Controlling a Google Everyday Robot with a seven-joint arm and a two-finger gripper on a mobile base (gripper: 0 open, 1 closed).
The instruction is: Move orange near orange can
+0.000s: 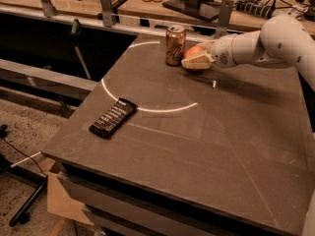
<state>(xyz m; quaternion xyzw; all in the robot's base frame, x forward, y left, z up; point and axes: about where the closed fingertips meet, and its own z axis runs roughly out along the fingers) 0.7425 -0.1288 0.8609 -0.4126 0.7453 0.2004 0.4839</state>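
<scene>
The claw, opening around the orange, is low over the counter just beside the orange can, releasing the fruit there.

The arm stretches leftward from the right, its end effector low, releasing the orange.
</scene>
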